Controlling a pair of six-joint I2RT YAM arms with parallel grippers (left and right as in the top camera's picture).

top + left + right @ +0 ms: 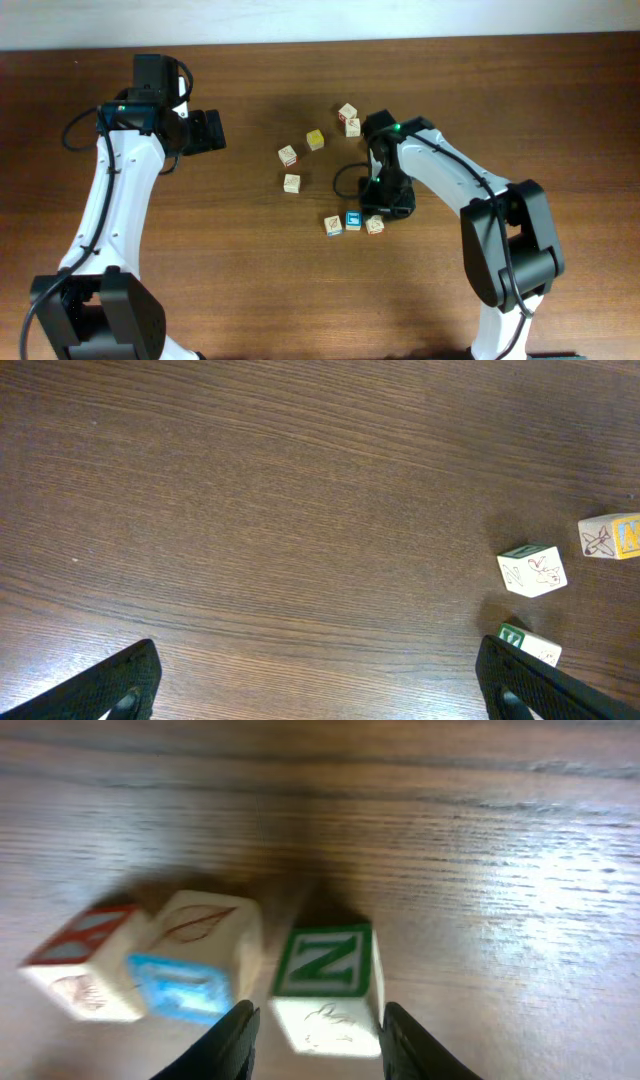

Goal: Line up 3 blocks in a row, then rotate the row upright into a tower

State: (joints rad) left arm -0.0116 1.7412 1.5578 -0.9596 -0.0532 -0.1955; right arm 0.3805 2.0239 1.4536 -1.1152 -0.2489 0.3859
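Note:
Three blocks lie in a row on the table just below my right gripper (380, 210): one edged in orange-red (333, 225), a blue-framed one (353, 220) and a third (374, 225). In the right wrist view the red-edged block (85, 965) and the blue-framed block (190, 975) touch side by side. The third block (325, 980) shows a green N face and sits between the fingers of the right gripper (318, 1012). The jaws stand open round it, with a small gap on its left. My left gripper (205, 130) is far off at the left, wide open (320, 690) and holding nothing.
Several more cubes are scattered further back: a yellow one (315, 139), two cream ones (288, 155) (292, 183) and a pair (350, 118). The left wrist view shows three of them at its right side (532, 570) (610, 537) (530, 643).

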